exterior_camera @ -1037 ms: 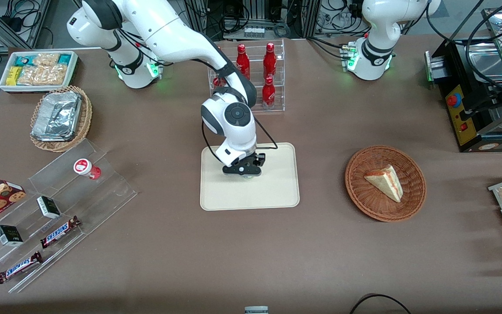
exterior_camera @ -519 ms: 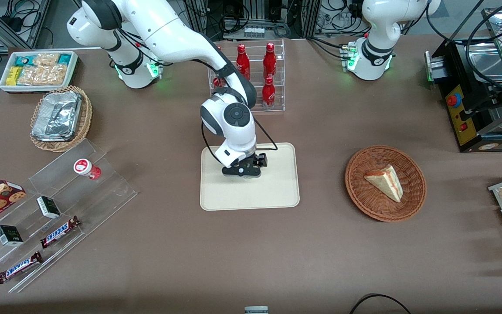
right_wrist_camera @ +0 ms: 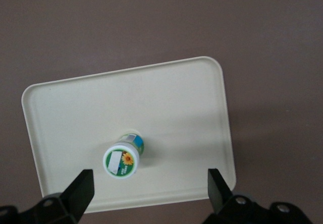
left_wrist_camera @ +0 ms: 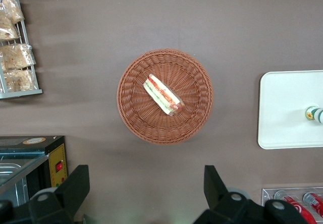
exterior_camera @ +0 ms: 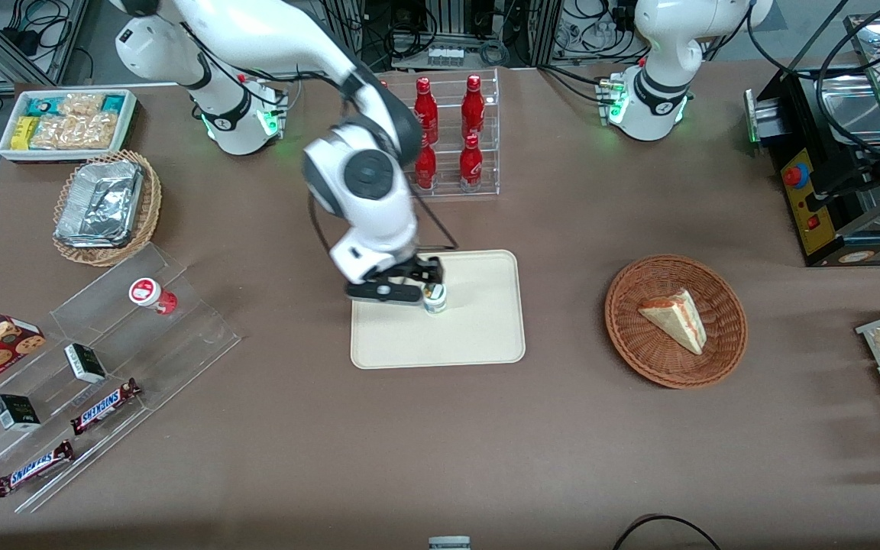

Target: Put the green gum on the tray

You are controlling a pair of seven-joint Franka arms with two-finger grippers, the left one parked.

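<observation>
Brown table covering spreads under everything. On it lies the large flat cream-beige tray, and the small white cylindrical green gum bottle stands upright on it, free of any grip. Above, the right arm's gripper hangs with jaws spread wide, holding nothing. Placement looks finished; what remains is likely just retreating clear of the bottle.

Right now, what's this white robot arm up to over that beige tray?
The small white bottle of green gum stands upright on the cream-beige rectangular tray, released. The working arm's gripper hangs above the tray, its fingers open and apart from the bottle. So the gum looks delivered. The similar red-lidded bottle sits on the clear stepped display rack toward the working arm's end of the table.
</observation>
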